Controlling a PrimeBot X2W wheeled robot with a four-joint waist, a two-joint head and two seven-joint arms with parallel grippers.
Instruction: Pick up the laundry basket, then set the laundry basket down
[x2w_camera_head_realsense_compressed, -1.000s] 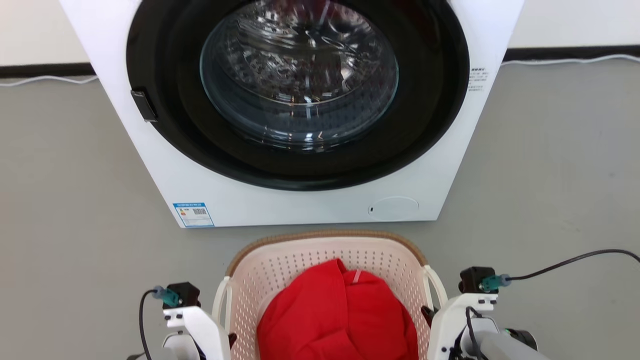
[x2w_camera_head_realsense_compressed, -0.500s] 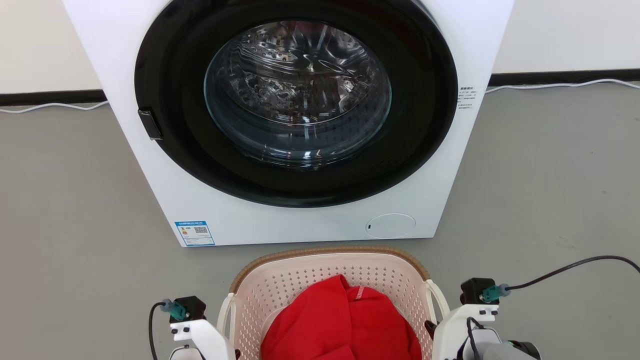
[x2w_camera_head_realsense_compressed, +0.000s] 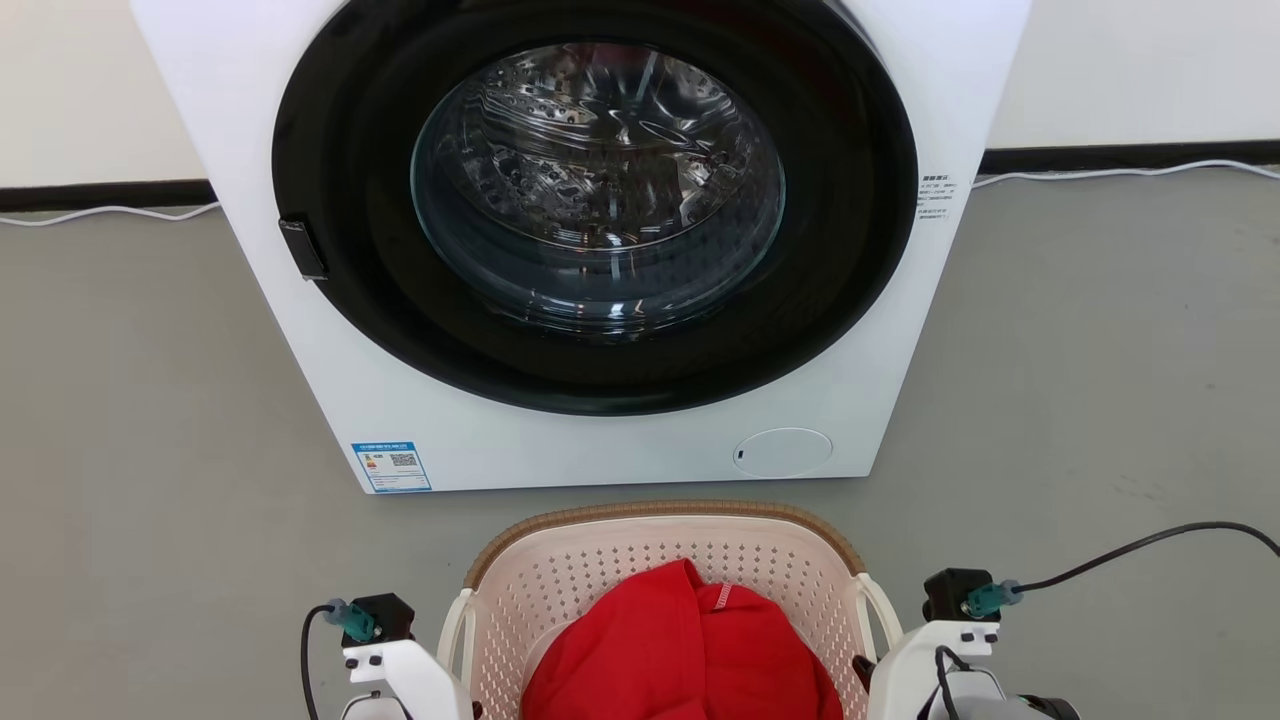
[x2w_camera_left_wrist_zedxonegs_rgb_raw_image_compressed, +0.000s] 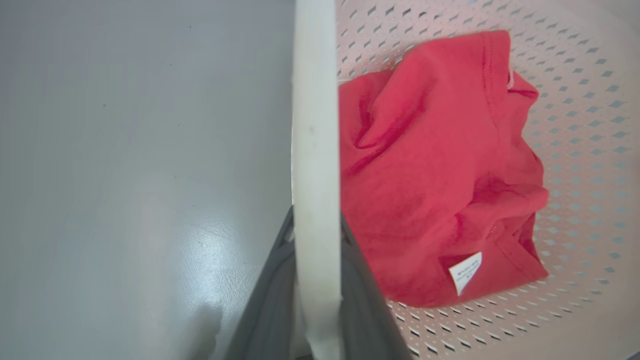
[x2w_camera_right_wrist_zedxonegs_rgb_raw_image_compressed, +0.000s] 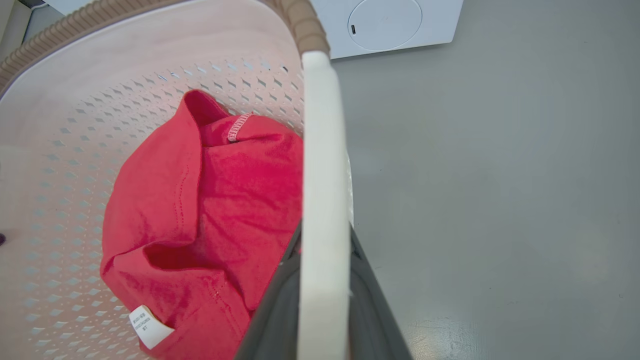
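While the laundry basket (x2w_camera_head_realsense_compressed: 660, 518), holding a red garment (x2w_camera_head_realsense_compressed: 680, 660), is just before the washer's (x2w_camera_head_realsense_compressed: 560, 450) front over the grey floor (x2w_camera_head_realsense_compressed: 150, 450), the fingers of the left gripper (x2w_camera_left_wrist_zedxonegs_rgb_raw_image_compressed: 316, 235) and the right gripper (x2w_camera_right_wrist_zedxonegs_rgb_raw_image_compressed: 325, 245) are clamped on its white side handles (x2w_camera_right_wrist_zedxonegs_rgb_raw_image_compressed: 322, 150).

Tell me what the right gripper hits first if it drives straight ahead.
The right gripper meets the white handle of the laundry basket, already between its jaws; beyond that probably floor, depth unclear.
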